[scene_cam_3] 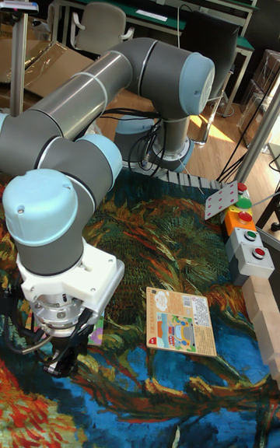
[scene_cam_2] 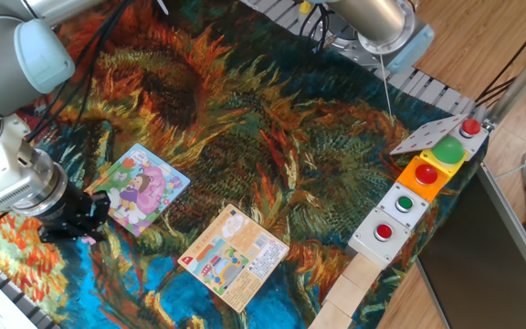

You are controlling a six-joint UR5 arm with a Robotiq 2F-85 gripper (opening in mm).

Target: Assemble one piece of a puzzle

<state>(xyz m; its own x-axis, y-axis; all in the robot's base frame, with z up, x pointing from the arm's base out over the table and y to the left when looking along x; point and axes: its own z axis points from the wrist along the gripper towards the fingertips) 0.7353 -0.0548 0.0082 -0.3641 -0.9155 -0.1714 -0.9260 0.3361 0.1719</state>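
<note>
Black gripper [scene_cam_2: 88, 228] low at left table edge, just left of puzzle [scene_cam_2: 141, 189]; small pink bit at fingertips, possibly piece [scene_cam_2: 89, 239], grip state unclear. Puzzle flat on sunflower-print cloth [scene_cam_2: 272, 137]. Orange card [scene_cam_2: 235, 256] right of puzzle, apart. Button boxes [scene_cam_2: 418, 196] along far right edge.

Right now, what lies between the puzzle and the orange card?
In the fixed view, only bare sunflower cloth lies between the puzzle and the orange card.
</note>
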